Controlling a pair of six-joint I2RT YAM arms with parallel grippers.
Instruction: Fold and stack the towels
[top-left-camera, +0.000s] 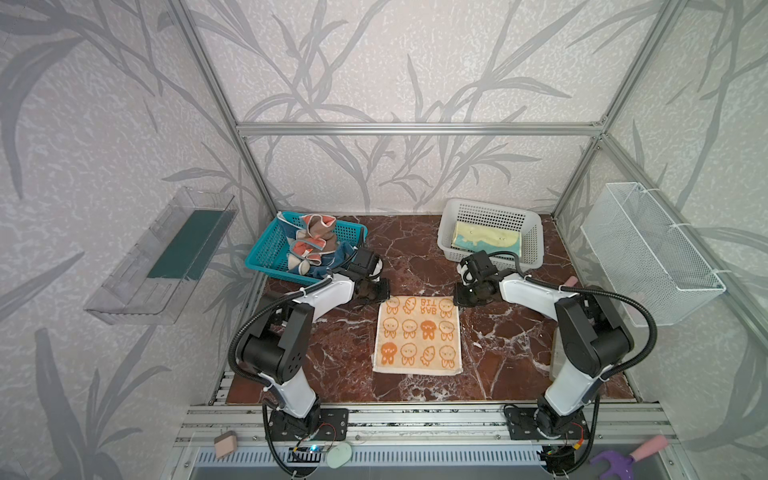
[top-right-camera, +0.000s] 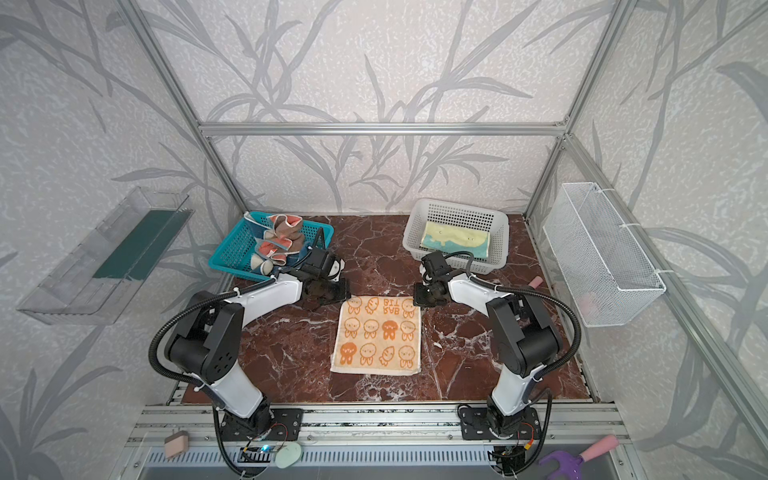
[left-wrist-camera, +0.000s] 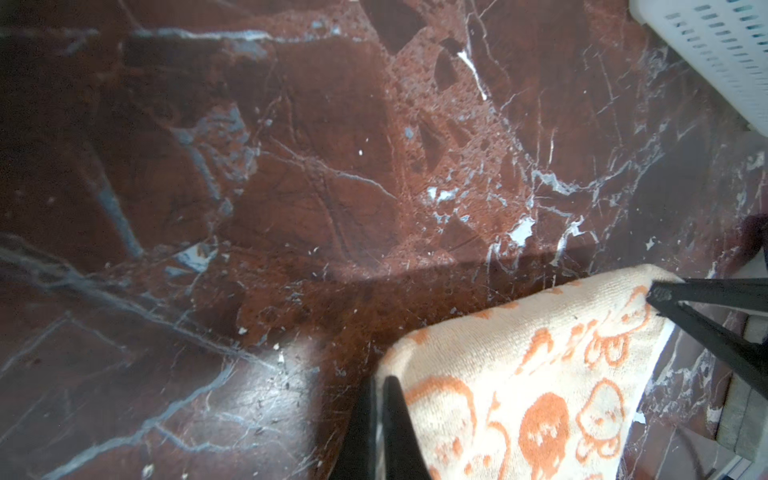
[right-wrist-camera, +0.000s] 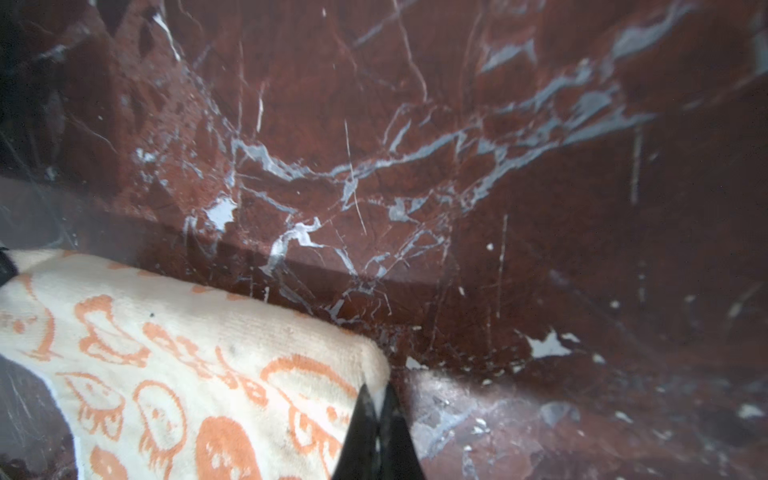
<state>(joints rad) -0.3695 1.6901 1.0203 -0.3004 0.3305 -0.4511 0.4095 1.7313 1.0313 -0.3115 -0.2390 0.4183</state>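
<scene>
Two far corners of cream towel (top-left-camera: 417, 334) pinched — left jaws, right jaws (rest flat on table (top-left-camera: 498, 353)).

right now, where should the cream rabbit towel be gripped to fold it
By its two far corners, one per tool, each coming in from its own side: the cream rabbit towel lies flat, so corners likely pinch easiest. The left tool and right tool are shut there.

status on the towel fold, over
Left hand shut on far left corner of cream towel. Right hand shut on far right corner. Towel mostly flat on table, unfolded. Nothing on it.
</scene>
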